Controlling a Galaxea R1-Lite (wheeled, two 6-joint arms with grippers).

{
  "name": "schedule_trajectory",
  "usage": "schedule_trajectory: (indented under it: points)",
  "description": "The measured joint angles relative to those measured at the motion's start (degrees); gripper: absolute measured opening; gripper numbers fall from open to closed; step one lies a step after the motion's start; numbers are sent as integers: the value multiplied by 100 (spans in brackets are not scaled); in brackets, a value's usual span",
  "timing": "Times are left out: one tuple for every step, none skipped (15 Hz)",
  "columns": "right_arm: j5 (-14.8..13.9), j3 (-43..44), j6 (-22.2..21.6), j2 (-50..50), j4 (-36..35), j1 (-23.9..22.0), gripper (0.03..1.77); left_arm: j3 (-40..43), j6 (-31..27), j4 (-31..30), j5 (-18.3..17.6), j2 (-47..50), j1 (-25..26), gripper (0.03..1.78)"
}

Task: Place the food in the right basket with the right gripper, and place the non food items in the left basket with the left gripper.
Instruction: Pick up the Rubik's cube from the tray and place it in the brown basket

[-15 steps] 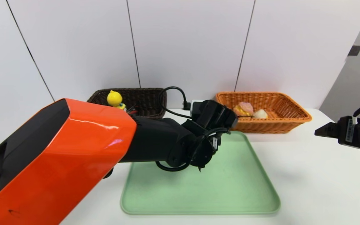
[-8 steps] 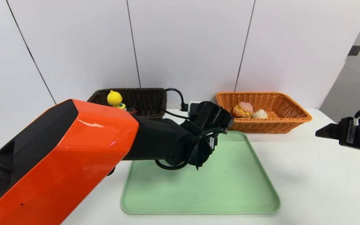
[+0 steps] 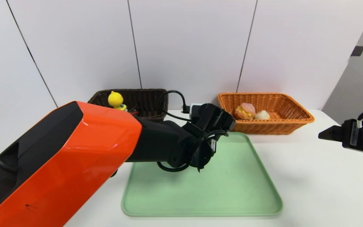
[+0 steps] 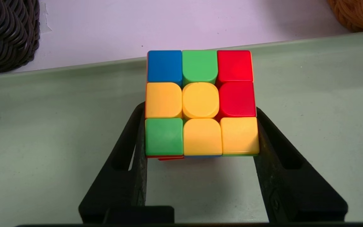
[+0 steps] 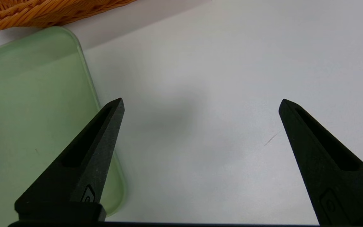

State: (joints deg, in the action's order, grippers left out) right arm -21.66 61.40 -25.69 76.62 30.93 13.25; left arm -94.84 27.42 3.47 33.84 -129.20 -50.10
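My left gripper point(image 4: 200, 107) is shut on the multicoloured puzzle cube point(image 4: 200, 101), one finger against each side, just above the far edge of the green tray point(image 4: 43, 132). In the head view the cube is hidden behind the left wrist point(image 3: 211, 118). The yellow duck toy point(image 3: 116, 99) sits in the dark brown basket point(image 3: 150, 94). The pink-topped bun point(image 3: 246, 110) and the pale bun point(image 3: 262, 115) lie in the orange basket point(image 3: 295, 121). My right gripper point(image 5: 202, 100) hangs open and empty over bare table at the right. The black tube is out of view.
The green tray point(image 3: 232, 189) lies in the middle of the white table, in front of both baskets. The dark basket's corner point(image 4: 8, 34) and the orange basket's corner point(image 4: 358, 12) flank the cube. A white wall stands close behind.
My left arm has moved slightly down and its gripper has closed on the cube. The right gripper has barely moved.
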Motion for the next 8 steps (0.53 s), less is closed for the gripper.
schedule_trajectory:
  points:
    - [-2,0,-2,0,0,0,170,0,0,0,-2,0,0,95]
    - [-2,0,2,0,2,0,170,0,2,5,-2,1,0,94]
    - [-2,0,-2,0,0,0,170,0,-2,21,-2,17,0,94]
    - [-2,0,0,0,0,0,170,0,-5,62,-5,59,0,94]
    - [-2,-2,0,0,2,0,170,-5,-9,145,-9,133,0,94]
    - [0,-5,-2,0,0,0,170,-39,-11,239,-27,233,-11,94]
    - [-2,-5,-6,0,0,0,170,-105,-16,368,-46,371,-30,94]
    - [-5,-9,-9,0,0,0,170,-256,-16,564,-118,552,-63,94]
